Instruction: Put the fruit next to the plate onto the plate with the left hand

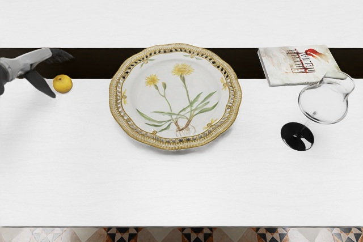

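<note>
Along the bottom edge of the frame a strip of patterned floor tiles (193,234) shows, and above it the white worktop (170,185) fills most of the view. At lower right a wine glass (325,99) has its black foot (298,137) on the worktop, its clear bowl showing up and to the right of the foot; whether it stands straight or leans is hard to tell. In the centre sits the plate (231,92), with a pierced gold rim and painted yellow flowers, nothing lying on it. Left of the plate and well apart from it, the small yellow fruit (62,83) rests on the worktop. Just beside the fruit, at the left edge, the left robot hand (34,65) has its dark fingers (43,84) spread wide and grips nothing, one finger pointing down toward the fruit. At upper right lies a book (289,63), across a dark band (91,62) that crosses the frame behind the plate.
</note>
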`<action>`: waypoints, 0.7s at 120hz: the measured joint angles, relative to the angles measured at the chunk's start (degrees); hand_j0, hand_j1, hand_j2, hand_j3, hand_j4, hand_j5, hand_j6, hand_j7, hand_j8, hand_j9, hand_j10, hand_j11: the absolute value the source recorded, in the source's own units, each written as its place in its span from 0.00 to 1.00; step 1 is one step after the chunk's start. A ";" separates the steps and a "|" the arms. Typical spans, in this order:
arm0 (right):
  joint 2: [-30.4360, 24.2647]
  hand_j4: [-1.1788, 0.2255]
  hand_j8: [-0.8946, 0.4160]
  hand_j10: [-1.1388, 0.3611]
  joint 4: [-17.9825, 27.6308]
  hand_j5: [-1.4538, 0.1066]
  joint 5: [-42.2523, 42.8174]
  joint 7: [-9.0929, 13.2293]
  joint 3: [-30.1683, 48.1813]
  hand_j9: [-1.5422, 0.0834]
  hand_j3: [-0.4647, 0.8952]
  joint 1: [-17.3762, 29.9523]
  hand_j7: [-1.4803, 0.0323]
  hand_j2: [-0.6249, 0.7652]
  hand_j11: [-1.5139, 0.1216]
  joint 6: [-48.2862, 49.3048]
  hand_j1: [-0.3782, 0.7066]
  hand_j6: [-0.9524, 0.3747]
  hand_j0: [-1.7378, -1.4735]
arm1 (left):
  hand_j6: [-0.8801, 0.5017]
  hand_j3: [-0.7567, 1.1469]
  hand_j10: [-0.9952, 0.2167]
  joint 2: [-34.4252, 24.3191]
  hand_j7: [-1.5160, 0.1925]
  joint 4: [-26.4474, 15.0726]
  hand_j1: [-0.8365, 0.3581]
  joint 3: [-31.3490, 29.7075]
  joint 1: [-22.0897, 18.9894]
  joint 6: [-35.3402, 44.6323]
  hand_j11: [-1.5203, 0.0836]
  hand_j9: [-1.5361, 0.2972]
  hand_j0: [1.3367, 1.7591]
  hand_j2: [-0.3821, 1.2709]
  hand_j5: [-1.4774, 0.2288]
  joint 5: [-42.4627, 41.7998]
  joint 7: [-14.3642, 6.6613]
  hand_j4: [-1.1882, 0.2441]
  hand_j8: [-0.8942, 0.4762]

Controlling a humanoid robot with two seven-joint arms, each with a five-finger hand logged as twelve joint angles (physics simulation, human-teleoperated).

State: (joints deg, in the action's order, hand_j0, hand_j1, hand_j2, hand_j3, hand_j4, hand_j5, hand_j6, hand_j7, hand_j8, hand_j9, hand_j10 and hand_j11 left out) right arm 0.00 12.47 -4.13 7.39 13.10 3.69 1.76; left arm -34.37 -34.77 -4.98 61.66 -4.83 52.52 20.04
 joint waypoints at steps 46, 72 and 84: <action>0.00 0.82 0.66 0.74 -0.01 0.91 0.00 0.00 0.00 0.93 0.34 0.00 0.96 0.45 0.90 -0.01 0.06 0.70 0.30 | 0.42 0.40 0.57 1.47 0.66 1.51 0.69 -0.16 -0.05 -0.09 0.71 0.63 0.76 0.27 0.64 0.05 0.00 0.62 0.43; 0.00 0.82 0.66 0.74 -0.05 0.91 0.00 0.00 0.00 0.93 0.34 0.00 0.96 0.45 0.90 -0.01 0.06 0.70 0.30 | 0.41 0.40 0.56 2.43 0.65 2.08 0.68 -0.32 -0.21 -0.09 0.70 0.62 0.76 0.27 0.63 0.07 0.00 0.61 0.42; 0.00 0.82 0.66 0.74 -0.07 0.91 0.00 0.00 0.00 0.93 0.34 0.00 0.96 0.45 0.90 -0.01 0.06 0.70 0.30 | 0.41 0.40 0.56 2.81 0.65 2.50 0.68 -0.42 -0.33 -0.09 0.69 0.62 0.76 0.27 0.63 0.11 0.00 0.61 0.42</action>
State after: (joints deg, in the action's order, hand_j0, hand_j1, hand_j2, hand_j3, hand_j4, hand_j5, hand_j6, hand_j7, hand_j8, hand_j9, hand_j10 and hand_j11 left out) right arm 0.00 12.40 -4.13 7.38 13.10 3.69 1.76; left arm -31.56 -32.27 -5.40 61.32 -4.93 52.64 20.04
